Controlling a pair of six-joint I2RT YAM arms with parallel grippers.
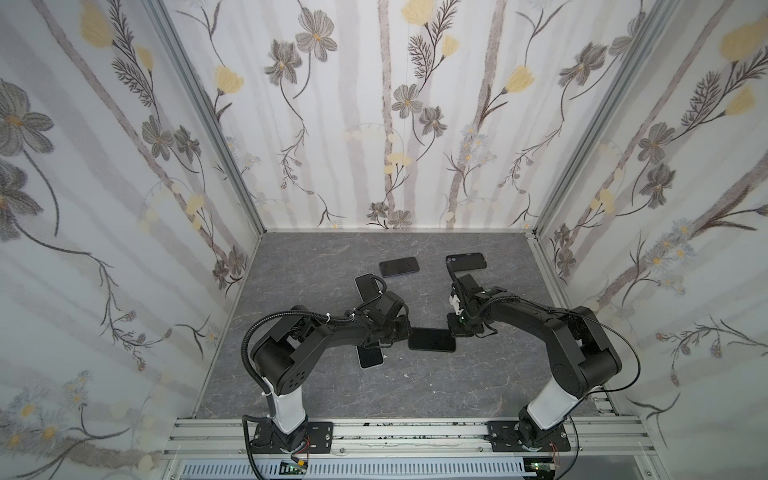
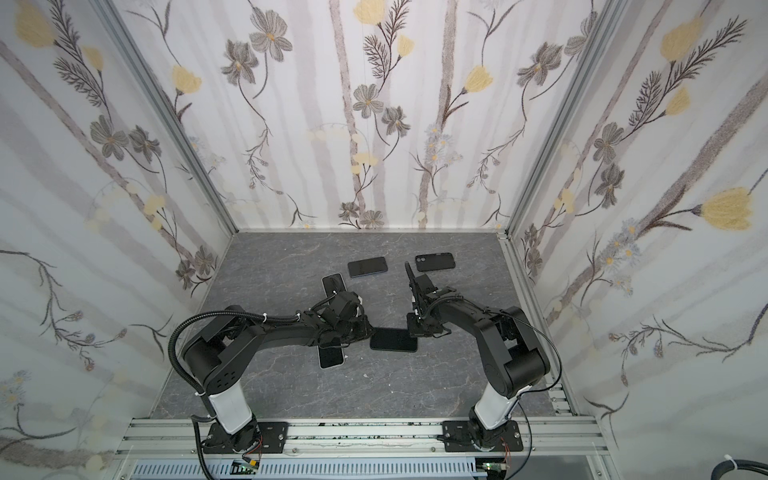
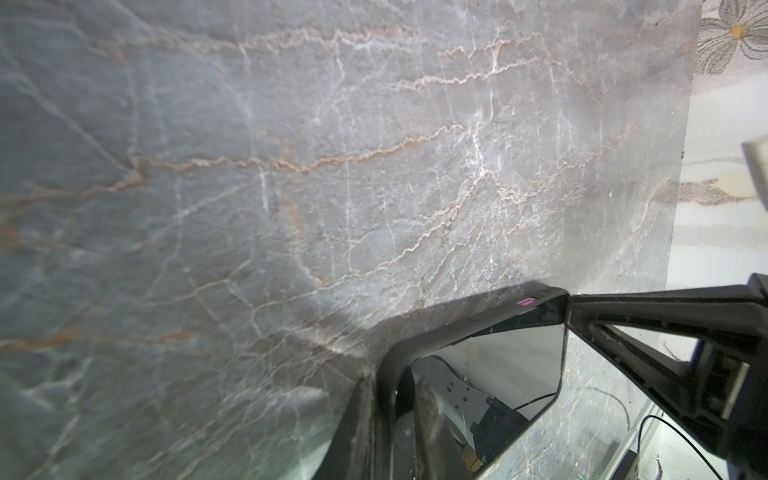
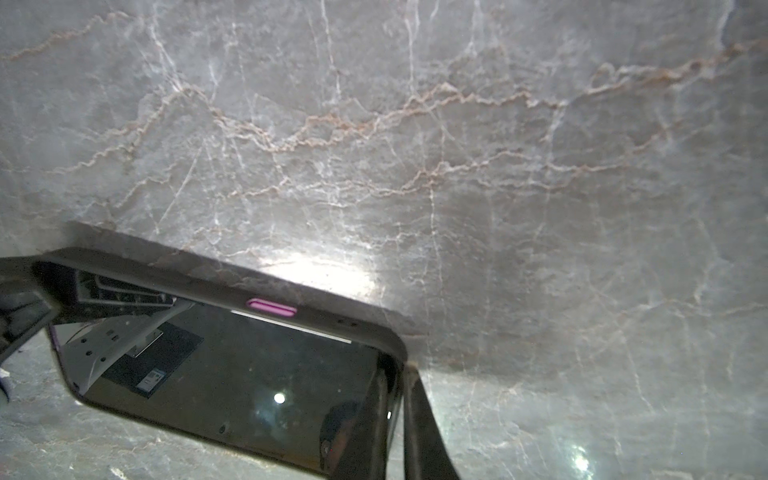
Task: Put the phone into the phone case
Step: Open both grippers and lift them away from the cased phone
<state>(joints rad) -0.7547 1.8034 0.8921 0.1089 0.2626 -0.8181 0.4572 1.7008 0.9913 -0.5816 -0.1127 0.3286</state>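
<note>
**Black phone [image 1: 432, 338] between two robot grippers on a grey marble table [image 1: 457, 386]**

In both top views, the phone lies crosswise near the table's middle. It bridges the left gripper [image 1: 406, 335] and the right gripper [image 1: 454, 329], one at each short end. Other dark handsets [image 1: 399, 266] lie toward the back wall and near the left gripper.

In the left wrist view, a matte dark phone case [image 3: 453, 328] rims the glossy screen. The left gripper's jaws are part open, loosely astride the rim of one short end, beside a corner.

In the right wrist view, the right gripper's jaws are pressed together on the opposite short end. One finger [image 4: 365, 424] lies on the glass and the other sits outside the rim. A pink side button [image 4: 272, 308] shows in the case's long edge.

The phone looks seated, or nearly seated, in the case. Whether it rests on the table cannot be told. It is probably stiff, with slick, breakable glass, while the case likely flexes. The rim and corners look like safer places to hold or press than the screen.
</note>
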